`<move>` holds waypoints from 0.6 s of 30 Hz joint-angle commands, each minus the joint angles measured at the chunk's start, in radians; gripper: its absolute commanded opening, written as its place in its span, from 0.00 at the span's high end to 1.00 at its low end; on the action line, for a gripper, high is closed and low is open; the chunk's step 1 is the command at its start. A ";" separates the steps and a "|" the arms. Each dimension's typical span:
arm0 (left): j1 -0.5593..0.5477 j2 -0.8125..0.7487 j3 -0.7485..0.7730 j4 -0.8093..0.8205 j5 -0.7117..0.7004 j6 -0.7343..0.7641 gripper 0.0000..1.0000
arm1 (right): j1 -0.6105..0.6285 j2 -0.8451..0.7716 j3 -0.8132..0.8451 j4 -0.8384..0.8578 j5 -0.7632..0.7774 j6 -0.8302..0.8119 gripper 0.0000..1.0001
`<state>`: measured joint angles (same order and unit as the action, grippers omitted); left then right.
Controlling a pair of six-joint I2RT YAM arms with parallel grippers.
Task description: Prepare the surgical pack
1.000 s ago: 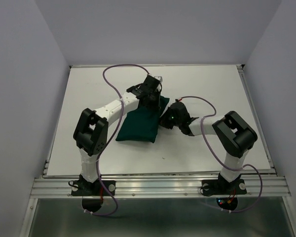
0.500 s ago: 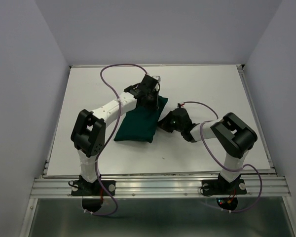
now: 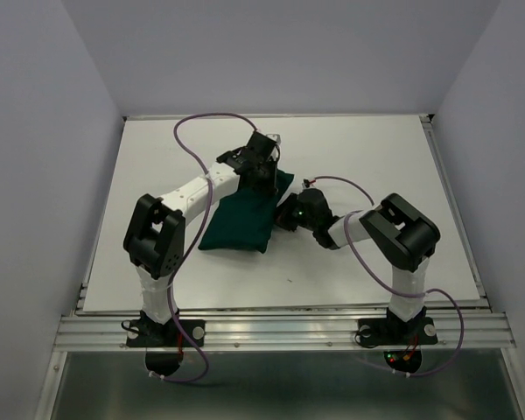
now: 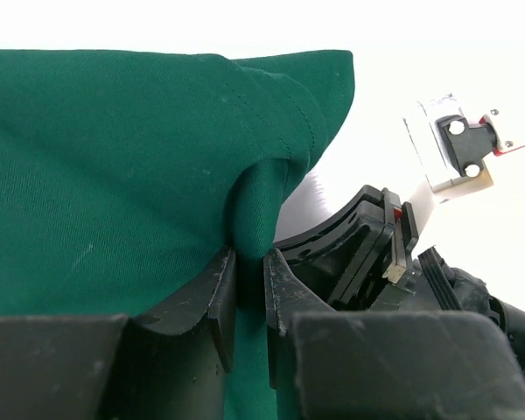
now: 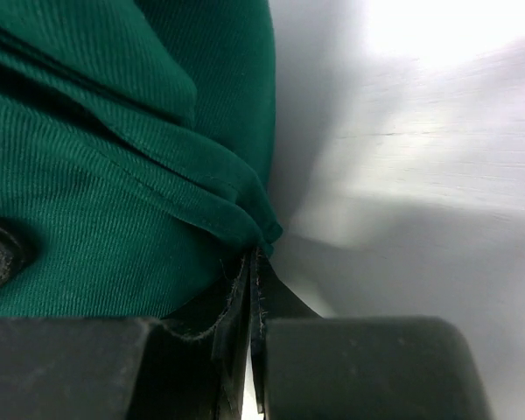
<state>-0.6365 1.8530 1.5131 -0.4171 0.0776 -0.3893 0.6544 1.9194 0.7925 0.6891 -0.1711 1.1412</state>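
Both arms grip a green drape [image 3: 236, 226] nearer the table's [image 3: 376, 149] left edge.
Left gripper [image 4: 249, 273] pinches a fold; right gripper [image 5: 252, 276] clamps its hem.

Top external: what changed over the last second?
The right gripper slid left to the right edge of the drape. The drape, with the left gripper at its far end, shifted slightly left. Unchanged: the drape stays bundled, with the left gripper on it.

A robotics lab cell: white table [image 3: 350, 254] enclosed by plain walls [image 3: 35, 192].
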 commanded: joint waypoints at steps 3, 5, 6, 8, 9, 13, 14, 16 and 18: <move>-0.006 -0.101 0.019 0.129 0.059 -0.031 1.00 | 0.042 0.035 0.030 0.069 -0.054 -0.008 0.92; -0.006 -0.100 0.010 0.138 0.062 -0.033 1.00 | 0.042 0.027 0.027 0.024 -0.036 -0.041 0.91; -0.008 -0.100 -0.002 0.143 0.063 -0.033 1.00 | 0.042 0.027 0.027 0.009 -0.030 -0.052 0.91; -0.006 -0.098 -0.016 0.152 0.062 -0.036 1.00 | 0.042 0.029 0.022 -0.020 -0.018 -0.067 0.91; -0.006 -0.094 -0.028 0.164 0.060 -0.039 1.00 | 0.042 0.030 0.013 -0.022 -0.012 -0.069 0.91; -0.008 -0.074 -0.053 0.188 0.059 -0.046 1.00 | 0.042 0.040 -0.002 -0.043 -0.002 -0.077 0.90; -0.008 -0.069 -0.060 0.207 0.057 -0.048 1.00 | 0.042 0.033 -0.004 -0.071 0.016 -0.077 0.90; -0.011 -0.057 -0.083 0.224 0.056 -0.049 1.00 | 0.030 0.020 -0.022 -0.089 0.031 -0.095 0.90; -0.015 -0.046 -0.091 0.241 0.054 -0.057 1.00 | 0.018 0.001 -0.036 -0.137 0.070 -0.103 0.90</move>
<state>-0.6353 1.8500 1.4284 -0.3134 0.0902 -0.4068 0.6758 1.9430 0.7868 0.6357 -0.1600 1.0851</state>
